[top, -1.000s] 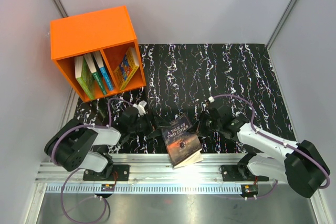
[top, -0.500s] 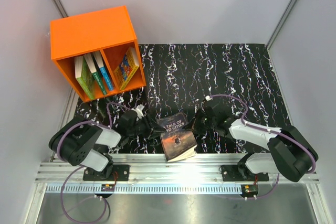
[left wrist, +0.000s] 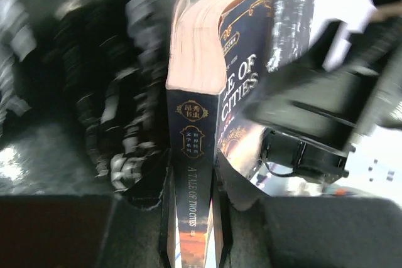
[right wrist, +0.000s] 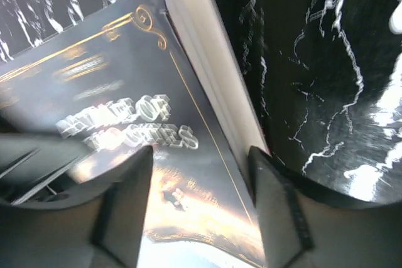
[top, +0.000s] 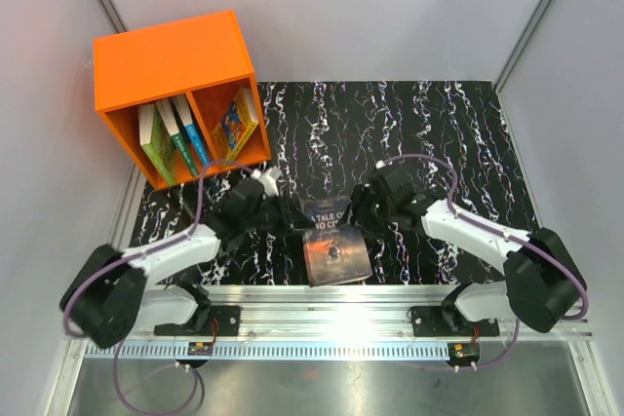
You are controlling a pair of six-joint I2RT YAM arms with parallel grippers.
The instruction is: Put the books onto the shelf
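Centrally, dark book, spine pinched in left gripper, right gripper spread wide over its cover, gripping nothing.

From the overhead camera I see a black mat veined with white marbling, reaching a ribbed aluminium rail along the near edge. Nearer still lies a dull steel sheet — and pale walls stand behind and on both sides.

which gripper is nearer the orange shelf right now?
Left. The left gripper is on the dark book's shelf-side edge. The right gripper is on the book's opposite edge, so the book lies between it and the shelf.
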